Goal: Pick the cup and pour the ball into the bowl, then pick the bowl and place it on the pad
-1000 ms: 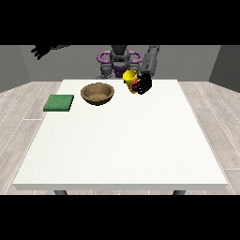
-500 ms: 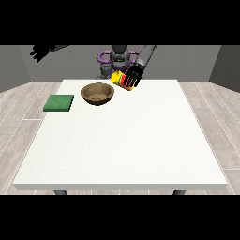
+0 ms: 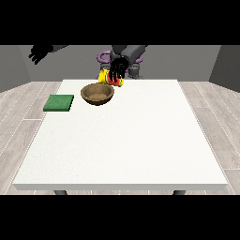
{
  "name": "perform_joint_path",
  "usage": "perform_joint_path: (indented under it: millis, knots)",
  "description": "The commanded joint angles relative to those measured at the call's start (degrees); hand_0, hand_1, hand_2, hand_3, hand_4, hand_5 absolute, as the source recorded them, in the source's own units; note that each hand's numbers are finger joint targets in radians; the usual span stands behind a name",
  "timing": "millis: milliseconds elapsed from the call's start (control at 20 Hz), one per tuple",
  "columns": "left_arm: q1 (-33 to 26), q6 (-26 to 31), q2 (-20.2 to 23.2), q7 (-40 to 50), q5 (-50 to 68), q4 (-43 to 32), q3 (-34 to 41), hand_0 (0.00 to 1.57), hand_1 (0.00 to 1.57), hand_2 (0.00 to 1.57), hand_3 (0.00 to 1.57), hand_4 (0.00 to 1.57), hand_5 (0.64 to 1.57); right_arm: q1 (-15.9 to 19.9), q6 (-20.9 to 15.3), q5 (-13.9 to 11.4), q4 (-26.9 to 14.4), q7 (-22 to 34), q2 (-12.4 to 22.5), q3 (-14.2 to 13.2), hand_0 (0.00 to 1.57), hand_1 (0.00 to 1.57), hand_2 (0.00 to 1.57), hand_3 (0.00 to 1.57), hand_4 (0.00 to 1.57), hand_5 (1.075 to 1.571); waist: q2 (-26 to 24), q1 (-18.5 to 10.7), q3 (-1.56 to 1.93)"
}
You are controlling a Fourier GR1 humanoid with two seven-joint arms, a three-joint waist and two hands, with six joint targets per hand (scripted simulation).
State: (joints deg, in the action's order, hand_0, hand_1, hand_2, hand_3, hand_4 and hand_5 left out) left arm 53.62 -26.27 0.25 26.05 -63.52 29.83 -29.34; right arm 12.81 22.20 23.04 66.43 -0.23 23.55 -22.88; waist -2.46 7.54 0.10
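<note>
Showing no readable writing anywhere. Counting one cup (image 3: 105, 77), yellow and red, gripped by fingers of the hand at the view's right (image 3: 117, 69), hanging just behind one brown bowl (image 3: 97, 93) near the table (image 3: 126, 150) far edge. One green pad (image 3: 59, 102) lying at the left edge. Hand at the view's left (image 3: 41, 52) hovering off-table, fingers relaxed. Leaving wide room toward camera.

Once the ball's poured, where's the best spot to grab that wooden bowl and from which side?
Probably the rim of the wooden bowl, pinched from above on its right edge as seen from the front. It sits upright, wide and shallow, so the thin lip seems the easiest part to grasp. The robot hand holding the yellow cup is just above that side, and the green pad lies the opposite way.
</note>
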Motion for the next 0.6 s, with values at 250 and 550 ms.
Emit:
perform_joint_path:
  millis: [250,550]
  knots:
    - [6.0,15.1,-0.2,10.7,-11.3,0.4,-11.1,0.73,0.73,1.57,1.57,1.01,1.57,3.4,-3.0,-2.8,-1.9,-0.8,-3.2,3.0,0.0,0.0,0.0,0.3,0.7,1.555,-0.8,1.2,-0.05]
    - [4.1,26.3,-0.3,8.7,-11.0,8.6,-15.5,0.19,0.19,1.25,1.57,1.11,1.569,1.6,-0.7,-2.9,-5.0,-3.5,-2.4,2.2,0.0,0.0,0.0,0.34,0.69,1.552,-2.4,1.4,-0.06]
